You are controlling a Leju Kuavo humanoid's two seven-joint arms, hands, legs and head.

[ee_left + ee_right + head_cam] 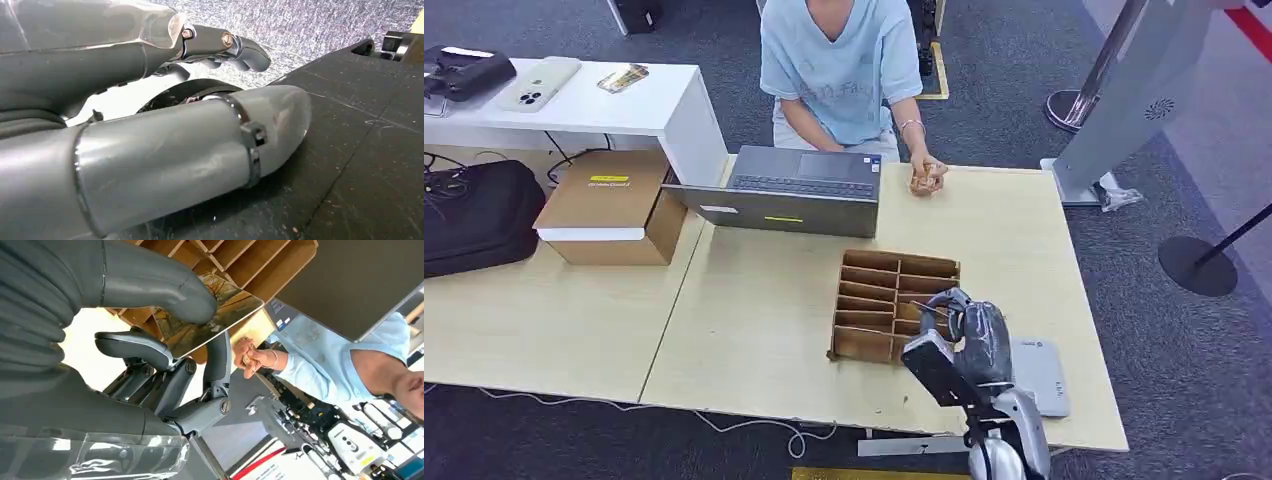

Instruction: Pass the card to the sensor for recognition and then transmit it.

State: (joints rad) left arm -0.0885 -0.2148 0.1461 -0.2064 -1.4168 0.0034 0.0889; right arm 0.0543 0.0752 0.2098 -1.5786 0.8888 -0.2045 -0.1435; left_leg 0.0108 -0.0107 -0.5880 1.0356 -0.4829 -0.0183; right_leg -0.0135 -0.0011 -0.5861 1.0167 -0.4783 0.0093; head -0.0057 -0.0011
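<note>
From the head view I see my right hand (959, 335) over the near right corner of the slotted cardboard tray (869, 275), with the grey sensor pad (1039, 375) just beside it. A laptop (799, 190) and a person (839, 65) sit across the table (764, 310). No writing is readable. In the left wrist view, my left hand (220, 47) is open, holding nothing. In the right wrist view, my thumb and fingers (137, 345) pinch the picture-printed card (210, 315) beside the tray.

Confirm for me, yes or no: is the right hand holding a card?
Yes, in the right wrist view the right hand pinches a picture-printed card between thumb and fingers, beside the wooden divider tray.
</note>
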